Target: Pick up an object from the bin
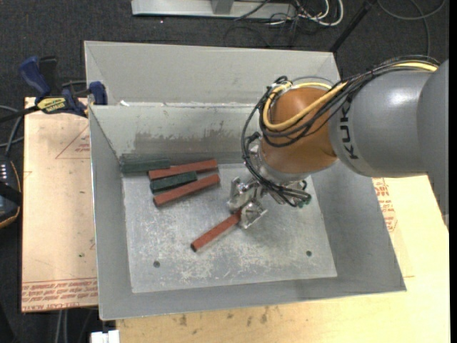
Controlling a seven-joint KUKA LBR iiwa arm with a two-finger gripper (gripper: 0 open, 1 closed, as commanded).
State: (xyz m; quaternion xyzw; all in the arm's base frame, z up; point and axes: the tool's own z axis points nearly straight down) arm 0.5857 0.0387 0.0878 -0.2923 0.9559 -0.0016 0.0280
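Observation:
My gripper [245,209] hangs low over the middle of the bin, under the orange wrist cover. A long red-brown stick [214,234] lies slanted on the bin floor, and its upper right end reaches right up to the fingertips. Whether the fingers are round that end I cannot tell. Further back left, a bundle of red and dark green sticks [182,179] lies near the bin's back wall.
A grey-green stick [146,165] lies along the foot of the back wall, left of the bundle. The arm and its cables cover the bin's right rear part. Bare floor stretches across the front and left of the bin.

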